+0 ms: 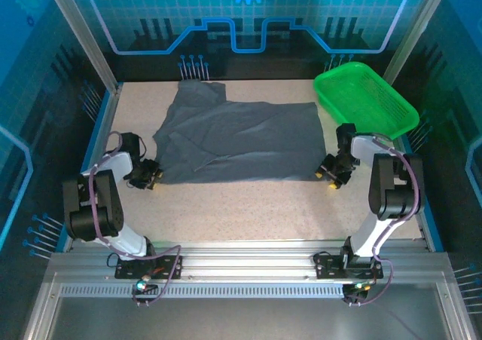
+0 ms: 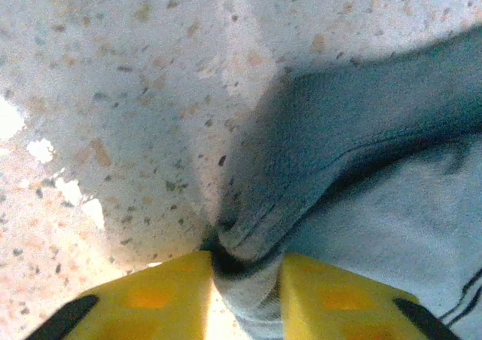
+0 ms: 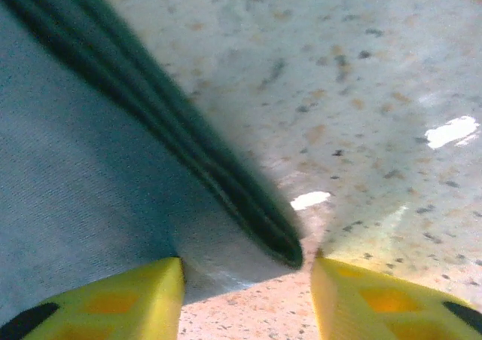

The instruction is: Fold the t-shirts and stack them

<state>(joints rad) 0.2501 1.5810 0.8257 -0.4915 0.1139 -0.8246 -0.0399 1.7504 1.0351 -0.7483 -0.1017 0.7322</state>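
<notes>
Top external view, left to right. Left gripper (image 1: 144, 176): jaws closing on the near-left corner of the t-shirt (image 1: 241, 140). T-shirt: spread flat between the arms; likely soft, light, limp; take by the corners. Right gripper (image 1: 334, 173): jaws apart, straddling the near-right corner, nothing gripped.

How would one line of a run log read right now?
t-shirt: spread on table | left tool: closing on left corner | right tool: open around right corner
</notes>
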